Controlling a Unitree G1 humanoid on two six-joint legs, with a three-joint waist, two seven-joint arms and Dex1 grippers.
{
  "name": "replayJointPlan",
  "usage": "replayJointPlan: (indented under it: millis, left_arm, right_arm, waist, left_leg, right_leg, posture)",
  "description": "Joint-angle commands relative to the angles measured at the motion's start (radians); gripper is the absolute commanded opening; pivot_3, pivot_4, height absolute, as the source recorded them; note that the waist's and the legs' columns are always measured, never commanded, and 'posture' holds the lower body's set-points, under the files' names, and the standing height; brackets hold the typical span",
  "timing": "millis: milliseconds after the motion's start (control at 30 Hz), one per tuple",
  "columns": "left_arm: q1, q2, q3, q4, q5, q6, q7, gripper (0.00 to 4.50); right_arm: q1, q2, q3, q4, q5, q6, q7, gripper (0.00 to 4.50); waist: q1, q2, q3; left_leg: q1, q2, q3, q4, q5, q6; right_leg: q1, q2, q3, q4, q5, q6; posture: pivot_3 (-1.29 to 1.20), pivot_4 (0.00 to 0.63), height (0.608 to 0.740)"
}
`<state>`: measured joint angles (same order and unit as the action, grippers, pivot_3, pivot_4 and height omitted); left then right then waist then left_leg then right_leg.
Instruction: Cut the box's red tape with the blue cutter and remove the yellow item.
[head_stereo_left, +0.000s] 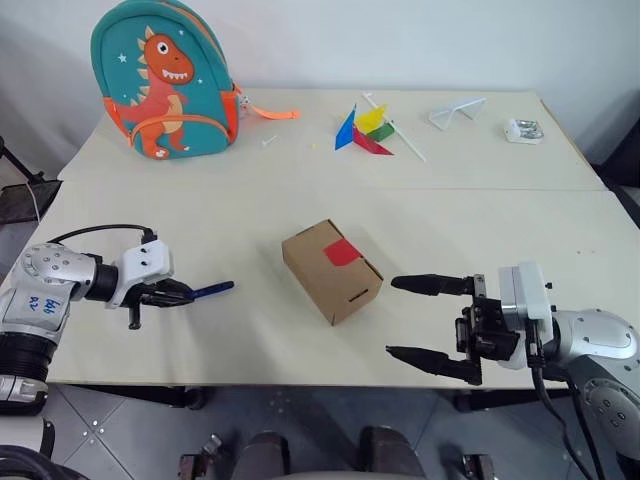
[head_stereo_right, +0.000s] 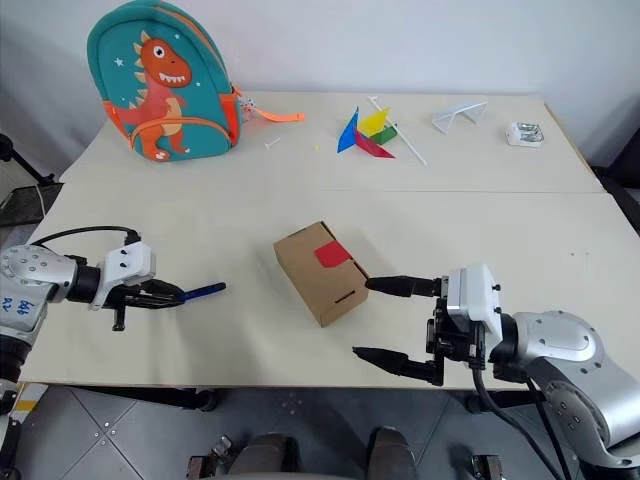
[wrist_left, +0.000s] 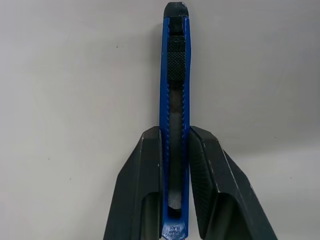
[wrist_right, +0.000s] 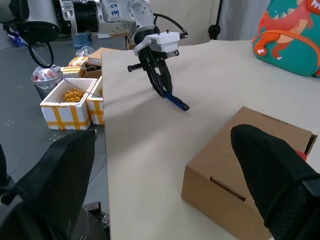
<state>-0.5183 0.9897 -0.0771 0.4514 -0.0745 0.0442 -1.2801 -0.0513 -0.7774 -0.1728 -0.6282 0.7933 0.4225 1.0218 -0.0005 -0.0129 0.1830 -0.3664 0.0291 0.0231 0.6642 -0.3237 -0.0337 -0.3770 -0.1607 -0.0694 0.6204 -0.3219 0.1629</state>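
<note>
The table (head_stereo_left: 300, 350) is seen with the box (head_stereo_left: 331, 270) lying near its middle, flaps tucked, turned at an angle to the table edge. The box is judged light and thin-walled: easily pushed or dented under a blade, so bracing by the sides is called for rather than pressing on the lid. The right gripper (head_stereo_left: 432, 320) is held just beside the box, fingers wide apart, touching nothing. The left gripper (head_stereo_left: 172, 293) is placed well to the left of the box, fingers clamped on the front half of the blue cutter (head_stereo_left: 212, 290), which is angled down with its rear end at or close to the tabletop; contact cannot be told. The cutter is judged stiff, slim and smooth plastic, liable to twist in a narrow grip; the grip is taken ahead of the ribbed slider. The red tape (head_stereo_left: 341, 252) is seen on the box top across the flap edge, thin and probably easily slit.
</note>
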Motion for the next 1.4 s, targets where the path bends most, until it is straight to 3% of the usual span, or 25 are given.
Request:
replayJointPlan:
  millis: [33, 233, 367, 467, 600, 800, 1033, 1200, 1400]
  left_arm:
    - [0.035, 0.02, -0.03, -0.062, 0.038, 0.017, -0.018, 0.41]
    - [0.073, 0.072, -0.126, -0.627, -0.02, 0.189, -0.158, 0.41]
    - [0.01, -0.056, -0.211, -0.78, -0.007, 0.384, -0.069, 0.41]
    - [-0.042, -0.176, -0.303, -0.842, 0.023, 0.528, 0.0, 0.41]
    - [-0.069, -0.257, -0.41, -0.87, 0.081, 0.627, 0.065, 0.41]
    - [-0.158, -0.317, -0.522, -0.84, 0.166, 0.745, 0.135, 0.41]
    - [-0.203, -0.343, -0.553, -0.821, 0.164, 0.816, 0.15, 0.41]
    - [-0.216, -0.314, -0.587, -0.848, 0.143, 0.883, 0.11, 0.41]
    - [-0.236, -0.308, -0.637, -0.915, 0.119, 1.029, 0.119, 0.41]
  right_arm:
    - [0.0, -0.012, -0.027, -0.012, 0.025, 0.004, 0.004, 4.5]
    - [0.135, -0.042, -0.148, -0.042, 0.054, 0.014, 0.016, 4.5]
    - [0.236, -0.077, -0.204, -0.061, 0.051, 0.026, 0.052, 4.5]
    - [0.309, -0.098, -0.237, -0.054, 0.019, 0.037, 0.05, 4.5]
    - [0.389, -0.11, -0.276, -0.066, -0.019, 0.079, -0.002, 4.5]
    - [0.446, -0.125, -0.286, -0.07, -0.066, 0.108, -0.029, 4.5]
    - [0.425, -0.135, -0.236, -0.056, -0.125, 0.114, -0.046, 4.5]
    - [0.337, -0.134, -0.162, -0.057, -0.128, 0.133, -0.059, 2.94]
    - [0.14, -0.112, 0.03, -0.043, -0.152, 0.194, -0.109, 0.89]
  waist:
    - [0.0, 0.0, 0.0]
    - [0.02, -0.003, 0.002]
    - [0.03, -0.003, 0.002]
    - [0.032, -0.004, 0.003]
    - [0.024, -0.005, 0.003]
    - [0.031, -0.005, 0.004]
    - [0.032, -0.005, 0.004]
    - [0.03, -0.005, 0.004]
    - [0.024, -0.005, 0.003]
  left_leg:
    - [0.0, 0.0, 0.0, 0.0, 0.0, 0.0]
    - [-0.005, 0.0, 0.0, 0.001, -0.003, 0.0]
    - [-0.006, 0.0, 0.001, 0.001, -0.003, 0.0]
    - [-0.006, 0.0, 0.001, 0.003, -0.003, 0.001]
    - [-0.005, 0.0, 0.001, 0.004, -0.003, 0.002]
    - [-0.005, 0.0, 0.001, 0.005, -0.003, 0.002]
    - [-0.005, 0.0, 0.001, 0.005, -0.003, 0.002]
    - [-0.005, 0.0, 0.001, 0.006, -0.003, 0.002]
    - [-0.004, 0.0, 0.001, 0.005, -0.003, 0.002]
  right_leg:
    - [0.0, 0.0, 0.0, 0.0, 0.0, 0.0]
    - [-0.001, 0.0, 0.0, -0.004, 0.001, 0.002]
    - [0.0, 0.0, -0.001, -0.009, 0.001, 0.002]
    - [0.001, 0.0, -0.001, -0.009, 0.001, 0.002]
    - [0.002, 0.0, 0.0, -0.008, 0.002, 0.002]
    - [0.002, 0.001, 0.001, -0.009, 0.002, 0.001]
    - [0.002, 0.001, 0.001, -0.009, 0.002, 0.001]
    - [0.002, 0.001, 0.001, -0.009, 0.002, 0.001]
    - [0.002, 0.001, 0.002, -0.008, 0.002, 0.001]
  posture:
    - [0.0, 0.15, 0.74]
    - [0.0, 0.15, 0.74]
    - [0.0, 0.15, 0.74]
    - [0.0, 0.15, 0.74]
    - [0.0, 0.15, 0.74]
    - [0.0, 0.15, 0.74]
    - [0.0, 0.15, 0.74]
    - [0.0, 0.15, 0.74]
    - [0.0, 0.15, 0.74]
